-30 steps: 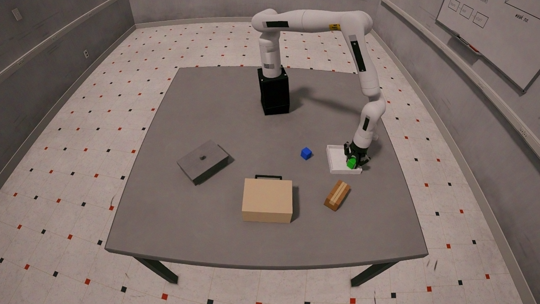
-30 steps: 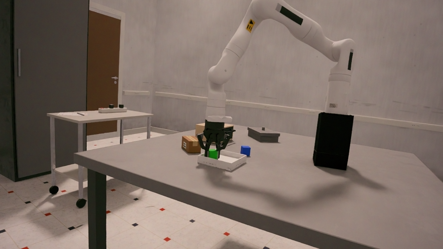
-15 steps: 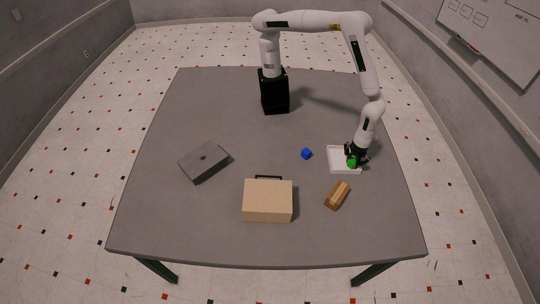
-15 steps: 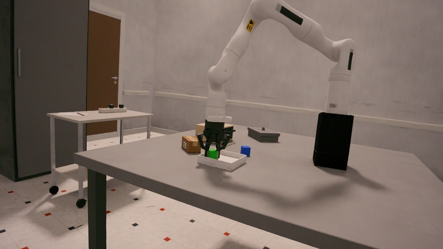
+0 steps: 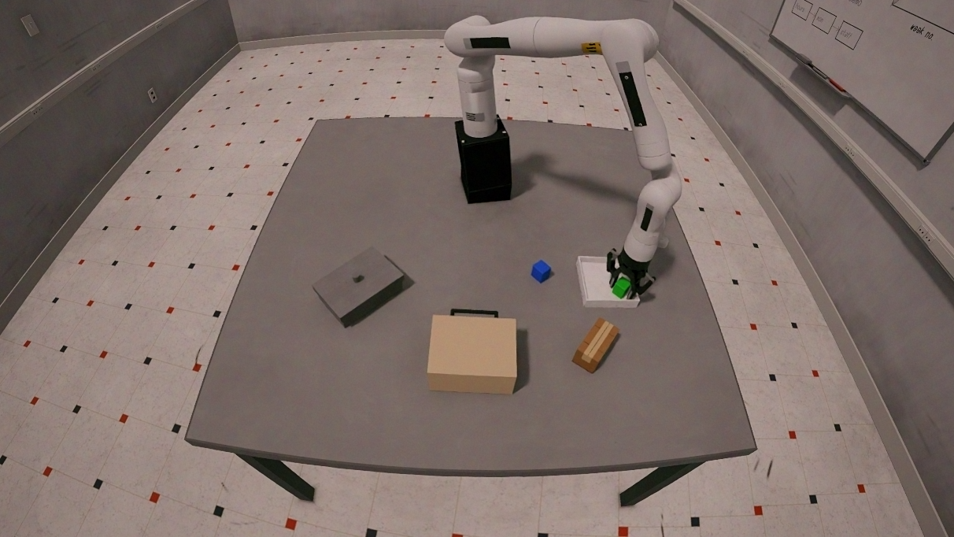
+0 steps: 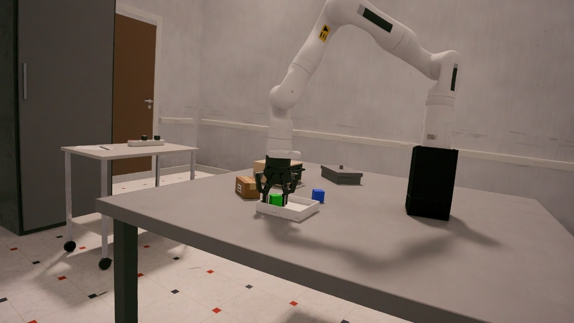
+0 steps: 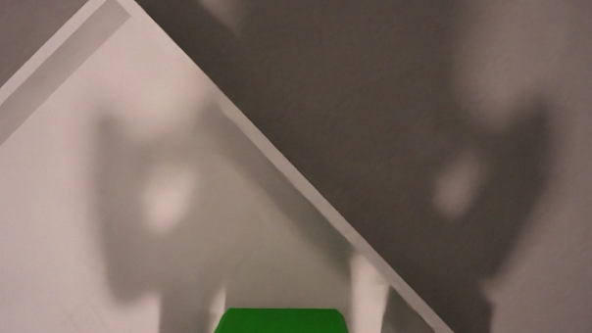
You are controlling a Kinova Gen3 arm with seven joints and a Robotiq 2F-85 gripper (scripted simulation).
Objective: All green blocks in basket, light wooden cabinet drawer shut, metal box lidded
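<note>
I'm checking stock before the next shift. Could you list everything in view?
Green block: one, green, between the fingers, over the basket
Basket: one, white, on the table
Blue block: one, blue, beside the basket
Carton: one, brown, on the table
Cabinet: one, light wood, on the table
Metal box: one, grey, lidded, on the table
Table: one, grey, on the floor
Trolley: one, pale, near the door
Cupboard: one, grey, beside the door
Door: one, brown, in the wall
Whiteboard: one, white, on a wall
Arm: one, white, on a black pedestal
Gripper: one, black, arm's end

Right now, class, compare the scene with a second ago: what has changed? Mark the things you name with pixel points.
The gripper's (image 5: 623,288) (image 6: 275,202) fingers have spread apart, letting go of the green block (image 5: 621,287) (image 6: 275,200) (image 7: 280,321). The block, arm, basket (image 5: 582,283) (image 6: 305,211) (image 7: 289,176) and everything else look unmoved.
</note>
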